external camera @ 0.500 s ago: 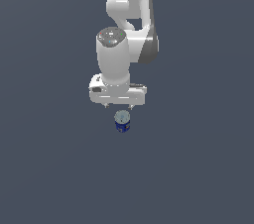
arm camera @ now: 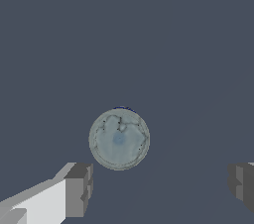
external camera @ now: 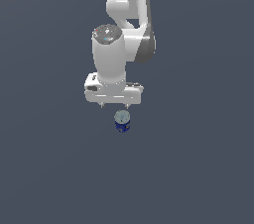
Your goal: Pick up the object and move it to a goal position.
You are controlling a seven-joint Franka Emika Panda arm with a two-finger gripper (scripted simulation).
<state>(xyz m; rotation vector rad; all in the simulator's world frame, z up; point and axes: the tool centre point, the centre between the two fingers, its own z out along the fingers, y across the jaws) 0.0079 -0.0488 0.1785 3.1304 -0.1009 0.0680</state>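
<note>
Barely moved since half a second ago: white two-finger gripper (external camera: 114,106) now above small blue cylindrical can with silvery-grey round top (external camera: 122,121), fingers (arm camera: 78,189) spread wide, holding nothing, can upright on grey floor, grasp pending.

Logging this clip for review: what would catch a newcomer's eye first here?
The big white arm fills the middle of the exterior view against a plain dark grey floor. Just beneath it stands a small blue can. In the wrist view its silvery round top sits ahead of the open claw, untouched by either finger.
</note>
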